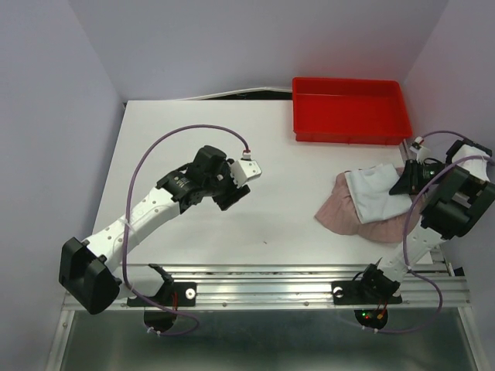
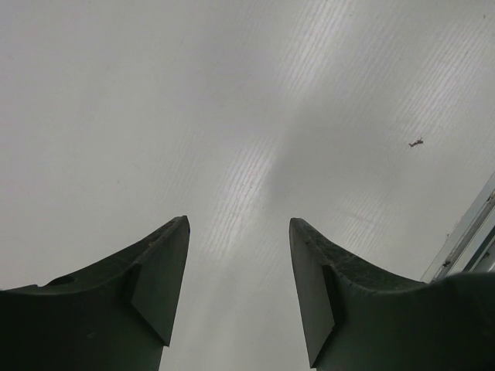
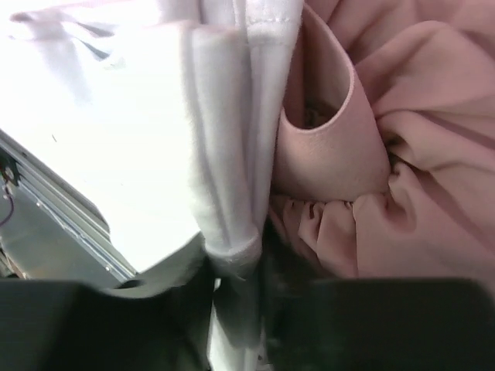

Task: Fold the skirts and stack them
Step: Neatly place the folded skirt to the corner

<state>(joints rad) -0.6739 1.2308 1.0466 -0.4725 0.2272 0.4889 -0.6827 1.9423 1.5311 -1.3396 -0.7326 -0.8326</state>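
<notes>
The pale grey-white skirt (image 1: 373,192) lies on top of the dusty pink skirt (image 1: 344,214) at the table's right side. My right gripper (image 1: 404,183) is at the white skirt's right edge, shut on a fold of it. In the right wrist view the white cloth (image 3: 232,154) runs down between the dark fingers, with the pink skirt's waistband and gathers (image 3: 371,193) to the right. My left gripper (image 1: 230,195) is open and empty above bare table left of centre; its fingers (image 2: 155,286) show only the table.
A red plastic tray (image 1: 349,110) stands at the back right, just behind the skirts. The metal rail (image 1: 294,286) runs along the near edge. Purple cables loop over both arms. White walls close the left and right sides.
</notes>
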